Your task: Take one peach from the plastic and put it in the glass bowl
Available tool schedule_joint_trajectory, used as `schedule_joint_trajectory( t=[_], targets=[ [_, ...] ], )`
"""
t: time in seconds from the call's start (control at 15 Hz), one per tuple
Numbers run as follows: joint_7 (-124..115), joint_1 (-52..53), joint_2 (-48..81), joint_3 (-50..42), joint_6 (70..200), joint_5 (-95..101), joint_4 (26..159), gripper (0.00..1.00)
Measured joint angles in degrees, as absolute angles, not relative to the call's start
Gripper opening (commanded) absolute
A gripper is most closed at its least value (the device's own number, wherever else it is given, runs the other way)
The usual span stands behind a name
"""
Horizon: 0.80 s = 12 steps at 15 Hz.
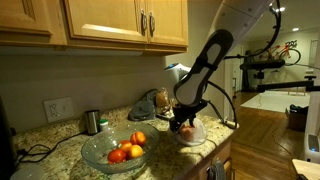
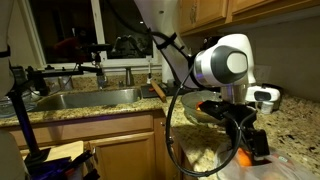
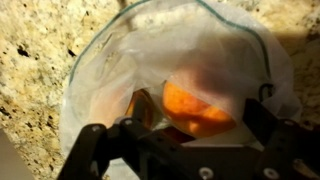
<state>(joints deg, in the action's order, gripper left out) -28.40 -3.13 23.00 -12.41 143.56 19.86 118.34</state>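
In the wrist view a peach (image 3: pixel 195 108) lies inside the wrinkly see-through plastic (image 3: pixel 150 50) on the granite counter. My gripper (image 3: pixel 198 125) is low over the bag and open, one finger on each side of the peach, with film between them. In an exterior view the gripper (image 1: pixel 183 125) reaches down into the plastic (image 1: pixel 193 134) to the right of the glass bowl (image 1: pixel 88 150). The bowl holds four other peaches (image 1: pixel 133 151). In an exterior view the gripper (image 2: pixel 245 150) stands over an orange peach (image 2: pixel 243 157).
A small steel cup (image 1: pixel 92 122) stands behind the bowl near a wall socket (image 1: pixel 58 108). Wooden cabinets (image 1: pixel 120 20) hang above the counter. A steel sink (image 2: pixel 90 98) with a tap lies further along the counter. The counter's front edge is close to the bag.
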Motion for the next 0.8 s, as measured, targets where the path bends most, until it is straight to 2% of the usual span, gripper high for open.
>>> schedule_joint_trajectory(
  t=[0.2,0.33,0.4,0.53,0.73,0.8],
  targets=[
    [-28.40,-3.13,23.01,-12.66,143.57,19.83,118.15,1.00],
    [-28.40,-3.13,23.04,-12.73,143.57,19.83,118.08,0.96],
    [-28.39,-3.13,23.06,-12.75,143.57,19.83,118.04,0.90],
    [-28.39,-3.12,23.09,-12.82,143.57,19.83,117.94,0.69],
    [-28.37,-3.12,23.14,-12.94,143.57,19.83,117.72,0.49],
    [-28.37,-3.12,23.13,-12.99,143.58,19.83,117.63,0.46]
  ],
)
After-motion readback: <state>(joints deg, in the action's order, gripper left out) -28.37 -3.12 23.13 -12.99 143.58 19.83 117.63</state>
